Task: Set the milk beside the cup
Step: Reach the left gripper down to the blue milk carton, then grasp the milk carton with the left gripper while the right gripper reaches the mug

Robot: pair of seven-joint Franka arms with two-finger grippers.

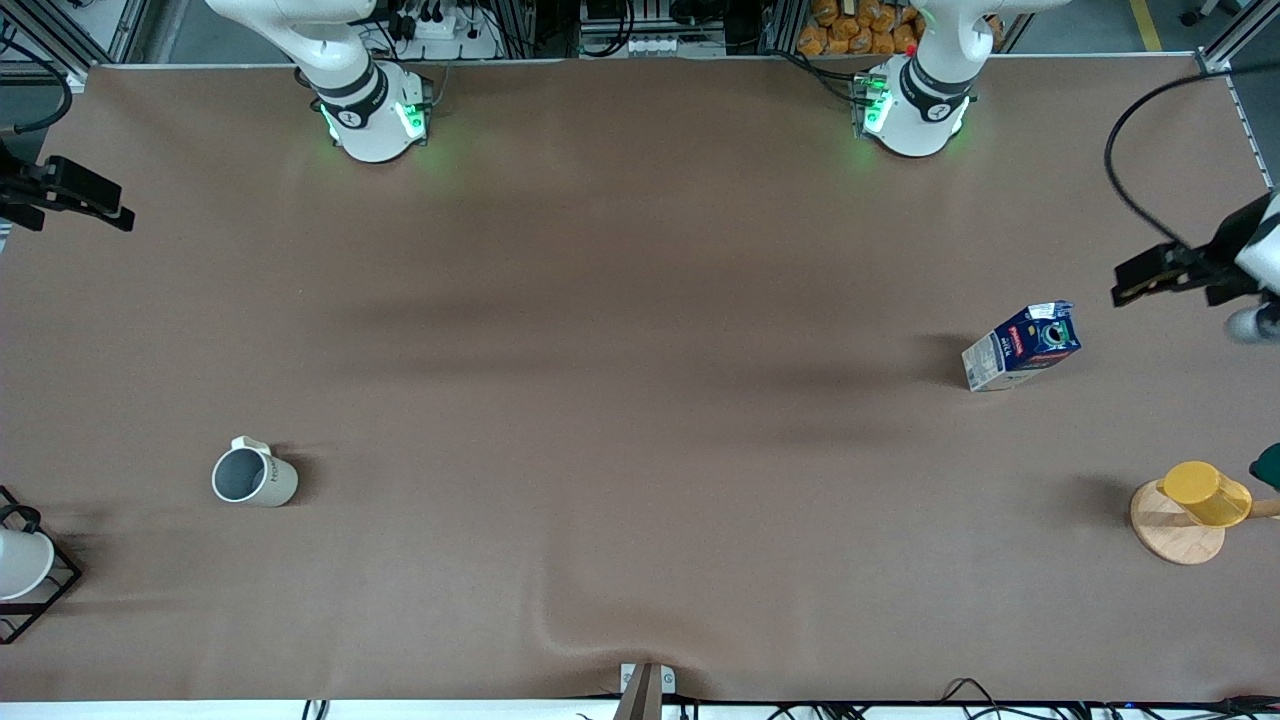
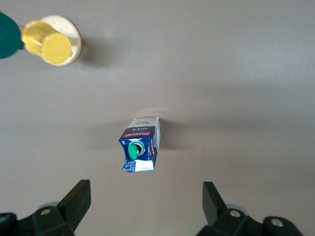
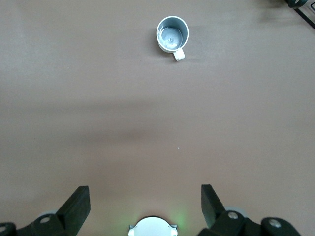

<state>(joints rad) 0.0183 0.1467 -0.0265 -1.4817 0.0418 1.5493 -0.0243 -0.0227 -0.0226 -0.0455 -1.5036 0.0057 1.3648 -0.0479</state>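
Observation:
The milk point(image 1: 1022, 345), a dark blue and white carton with a green cap, stands on the brown table toward the left arm's end. It also shows in the left wrist view point(image 2: 141, 144). The cup point(image 1: 254, 477), cream-white with a grey inside, stands toward the right arm's end, nearer the front camera. It also shows in the right wrist view point(image 3: 172, 34). My left gripper point(image 1: 1140, 280) hangs open and empty above the table edge beside the milk, its jaws wide apart in its wrist view point(image 2: 145, 199). My right gripper point(image 1: 85, 195) is up at the other table end, open and empty point(image 3: 144, 199).
A yellow cup point(image 1: 1205, 492) lies on a round wooden stand point(image 1: 1170, 530), nearer the front camera than the milk, with a dark green object point(image 1: 1268, 465) beside it. A white cup point(image 1: 18, 562) sits in a black wire rack beside the cream cup.

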